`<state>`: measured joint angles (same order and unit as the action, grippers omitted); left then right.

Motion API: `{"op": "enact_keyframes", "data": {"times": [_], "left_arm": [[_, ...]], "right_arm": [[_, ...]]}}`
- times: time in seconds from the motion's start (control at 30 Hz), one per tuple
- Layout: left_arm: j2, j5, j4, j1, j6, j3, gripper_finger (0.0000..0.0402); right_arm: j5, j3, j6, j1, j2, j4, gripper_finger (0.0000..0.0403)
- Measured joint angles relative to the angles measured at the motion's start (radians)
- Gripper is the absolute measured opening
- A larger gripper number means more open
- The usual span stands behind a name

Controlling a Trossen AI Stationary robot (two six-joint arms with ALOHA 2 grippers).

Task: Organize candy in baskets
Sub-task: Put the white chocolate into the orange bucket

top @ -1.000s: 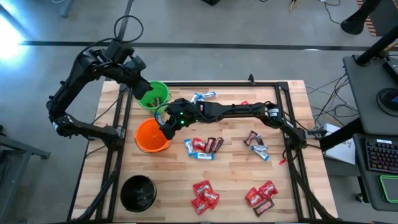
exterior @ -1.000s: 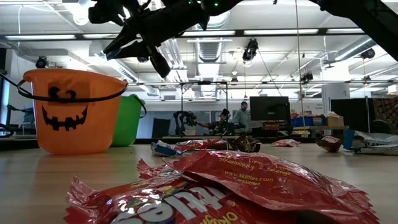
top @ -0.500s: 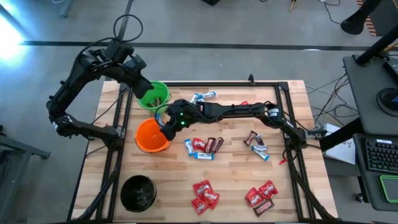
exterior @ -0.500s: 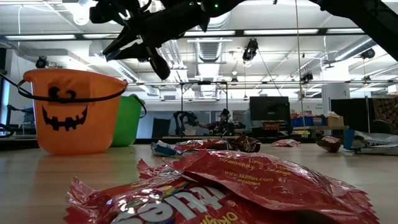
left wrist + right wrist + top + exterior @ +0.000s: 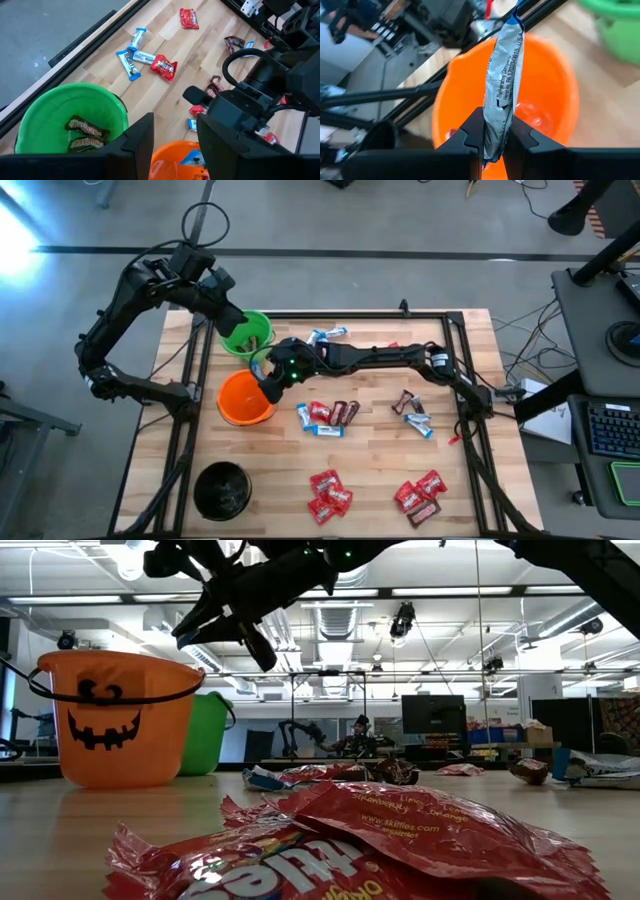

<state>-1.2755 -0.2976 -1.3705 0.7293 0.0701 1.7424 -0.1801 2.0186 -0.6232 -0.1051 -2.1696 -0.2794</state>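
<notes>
A candy (image 5: 503, 80) in a silver-blue wrapper is pinched upright between the right gripper's (image 5: 494, 131) fingers, directly over the orange basket (image 5: 244, 398), at 9 o'clock on the wooden table (image 5: 370, 480). The left gripper (image 5: 175, 132) is held parted and empty above the green basket (image 5: 60, 107), where its wrist view shows two brown candies inside. An office is seen behind.

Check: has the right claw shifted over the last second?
Barely. In the low view the right claw dipped slightly toward the orange bucket and stays shut on a blue-and-white candy.
</notes>
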Motion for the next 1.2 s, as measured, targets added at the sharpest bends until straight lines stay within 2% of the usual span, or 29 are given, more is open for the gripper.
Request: {"op": "enact_keyframes", "data": {"times": [0.13,0.33,0.53,0.83,0.97,1.2], "left_arm": [[0.000,0.000,0.000,0.000,0.000,0.000,0.0130],[0.000,0.000,0.001,0.000,0.003,0.000,0.0130],[0.000,-0.001,0.002,0.000,0.021,0.000,0.0130],[0.000,-0.001,-0.024,0.000,0.048,0.000,0.0130],[0.000,-0.001,-0.036,0.000,0.047,0.000,0.0130],[0.000,-0.001,-0.036,0.000,0.047,0.000,0.0130]], "right_arm": [[0.005,0.000,-0.004,-0.002,0.000,0.001,0.0036],[-0.134,0.000,-0.029,-0.021,-0.028,0.027,0.0036],[-0.213,0.003,-0.034,-0.040,-0.054,0.031,0.0036],[-0.217,0.004,-0.021,-0.061,-0.053,0.024,0.0036],[-0.283,0.004,-0.037,-0.062,-0.053,0.023,0.0036],[-0.295,0.005,-0.039,-0.058,-0.053,0.019,0.0036]]}}
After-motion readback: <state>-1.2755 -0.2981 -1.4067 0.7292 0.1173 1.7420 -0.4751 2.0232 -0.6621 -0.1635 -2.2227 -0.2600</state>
